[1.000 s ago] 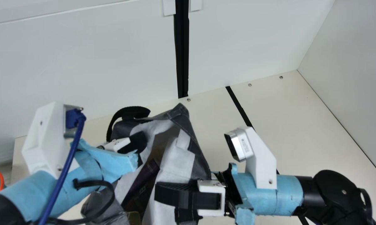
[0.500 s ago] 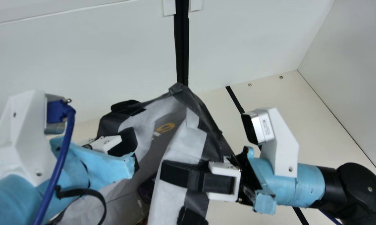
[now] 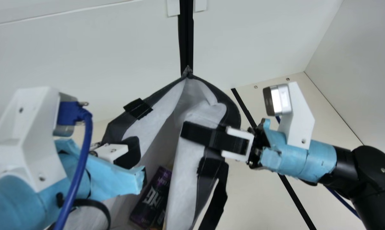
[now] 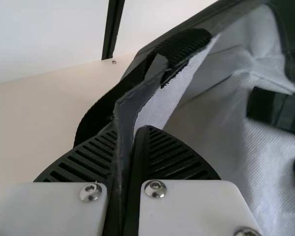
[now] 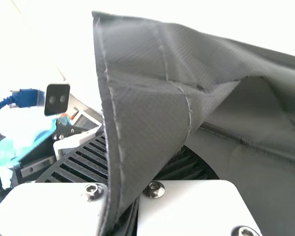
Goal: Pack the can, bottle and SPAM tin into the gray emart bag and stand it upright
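A purple can [image 3: 154, 191] with big white letters sits tilted inside the gray bag [image 3: 184, 179], near six o'clock. My left gripper [image 3: 131, 153] pinches the bag's edge at nine o'clock – my right gripper [image 3: 197, 135] squeezes it at three. The left arm [image 3: 16, 204], with its blue cable [image 3: 79, 166], covers some bag at eight – a black strap [image 3: 216, 203] hangs at five.

The can [image 3: 152, 199] lies in the bag [image 3: 186, 166], between left arm [image 3: 16, 201] and right arm [image 3: 317, 161].
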Robot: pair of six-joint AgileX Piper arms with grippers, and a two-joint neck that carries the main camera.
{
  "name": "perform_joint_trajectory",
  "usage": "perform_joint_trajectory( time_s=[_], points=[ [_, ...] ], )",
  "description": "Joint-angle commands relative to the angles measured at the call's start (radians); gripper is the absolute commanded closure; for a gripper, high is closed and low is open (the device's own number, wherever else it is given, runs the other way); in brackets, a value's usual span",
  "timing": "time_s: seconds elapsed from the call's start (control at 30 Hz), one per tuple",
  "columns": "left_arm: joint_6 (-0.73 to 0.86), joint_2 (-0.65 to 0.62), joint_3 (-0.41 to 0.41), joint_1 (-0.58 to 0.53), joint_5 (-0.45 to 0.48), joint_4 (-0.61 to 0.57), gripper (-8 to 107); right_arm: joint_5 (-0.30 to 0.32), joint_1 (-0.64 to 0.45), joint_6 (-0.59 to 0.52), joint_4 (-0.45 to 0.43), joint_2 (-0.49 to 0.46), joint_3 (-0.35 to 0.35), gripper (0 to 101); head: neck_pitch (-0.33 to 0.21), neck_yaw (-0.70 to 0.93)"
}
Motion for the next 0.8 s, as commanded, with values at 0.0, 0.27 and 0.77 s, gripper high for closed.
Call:
perform_joint_trajectory(
  time_s=[0.0,0.27,0.77],
  points=[
    [0.032,0.012,-0.007,0.013,-0.001,-0.026,107,-0.005,-0.015,0.001,-0.021,0.021,-0.01,101,-0.023,-0.002],
    [0.133,0.106,-0.083,0.088,-0.001,-0.098,107,-0.005,-0.026,-0.06,-0.06,0.118,-0.031,101,-0.023,-0.002],
    [0.269,0.309,-0.168,0.18,-0.116,-0.206,107,-0.005,0.008,-0.265,-0.122,0.302,-0.064,101,-0.023,-0.002]
  ],
)
